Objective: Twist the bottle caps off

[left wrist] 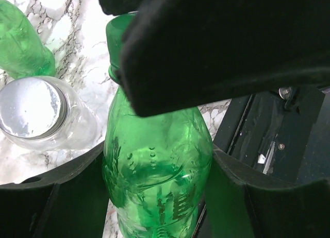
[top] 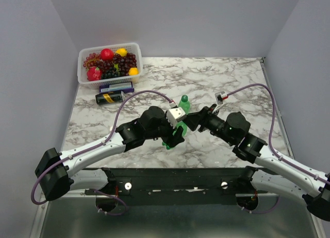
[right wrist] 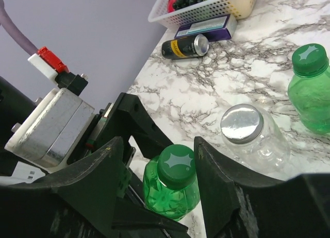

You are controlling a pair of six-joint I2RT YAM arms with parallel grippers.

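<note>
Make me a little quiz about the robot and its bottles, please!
1. True or false: a silvery-grey round screw cap sits on the squat clear plastic bottle.
2. The left fingers clamp: A) a dark can, B) a translucent green plastic bottle, C) a fruit basket?
3. Fill in: the right fingers stand either side of that bottle's ____.
Key: 1 true; 2 B; 3 dark green screw cap.

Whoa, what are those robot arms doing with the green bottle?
The left gripper is squeezing a green bottle around its body. The right gripper sits over its dark green cap with a finger on each side and a gap showing, so the cap is not off yet. A clear bottle and a second green bottle stand nearby, caps on.
</note>
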